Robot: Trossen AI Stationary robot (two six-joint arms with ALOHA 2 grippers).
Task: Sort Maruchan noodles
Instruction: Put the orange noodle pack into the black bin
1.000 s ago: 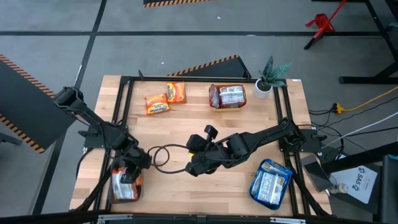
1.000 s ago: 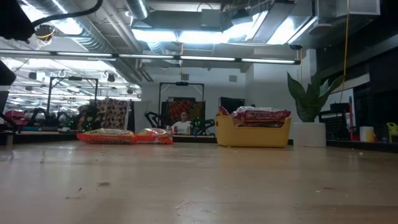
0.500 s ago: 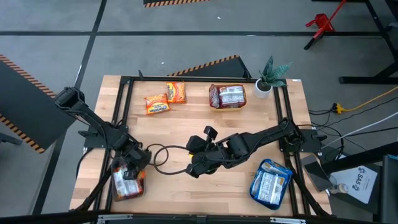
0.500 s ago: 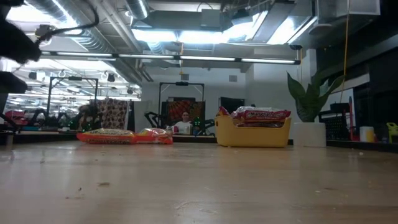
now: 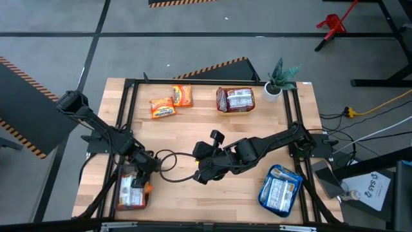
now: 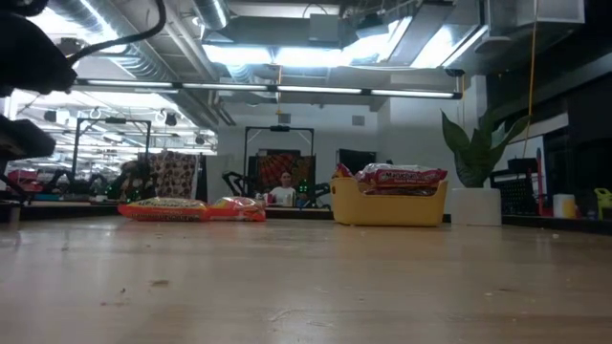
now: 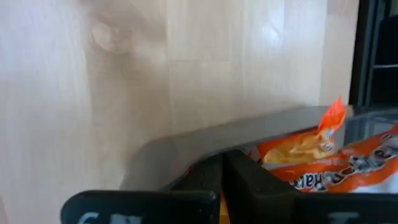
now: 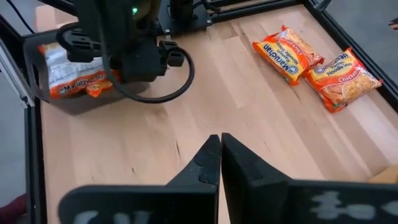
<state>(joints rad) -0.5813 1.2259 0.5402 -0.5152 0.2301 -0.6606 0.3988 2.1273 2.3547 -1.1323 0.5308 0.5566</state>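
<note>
Noodles (image 8: 288,52): flat crinkly orange packets.

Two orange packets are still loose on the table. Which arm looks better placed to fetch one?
Probably the right. Its shut gripper waits mid-table, facing the loose orange packets. The left gripper, also shut, is over the grey tray, farther from them.

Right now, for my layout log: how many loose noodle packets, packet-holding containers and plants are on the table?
Loose orange packets: 2
Containers holding packets: 3 (yellow bowl, grey tray, blue tray)
Potted plant: 1
Total: 6
</note>
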